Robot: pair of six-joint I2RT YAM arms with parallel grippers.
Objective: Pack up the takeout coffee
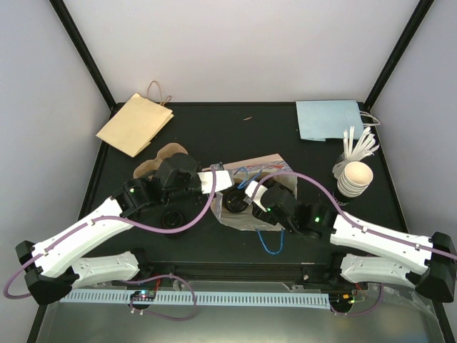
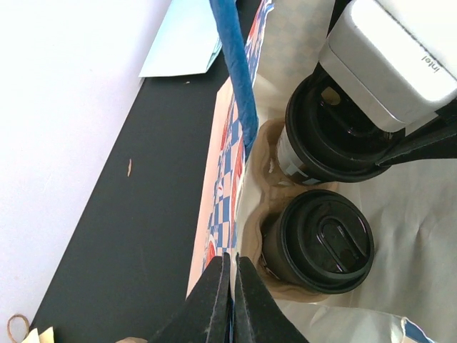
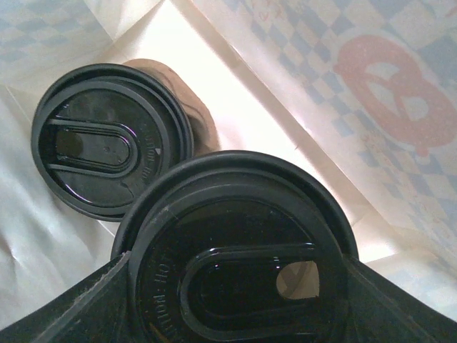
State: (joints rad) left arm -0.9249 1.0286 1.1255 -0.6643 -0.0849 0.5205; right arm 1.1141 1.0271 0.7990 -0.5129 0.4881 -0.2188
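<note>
Two lidded cups (image 2: 318, 239) in the carrier (image 2: 258, 153) inside the bag (image 2: 223, 179), clear only from the wrists. Right hand (image 3: 235, 300), slanting down, clamps one cup (image 3: 243, 236); other cup (image 3: 107, 143) just beyond. Left hand (image 2: 231, 268), fingers together, pinches bag rim.

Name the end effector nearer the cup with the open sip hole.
Right: right end effector clasps that cup; left end effector pinches the bag rim beside the other cup.
</note>
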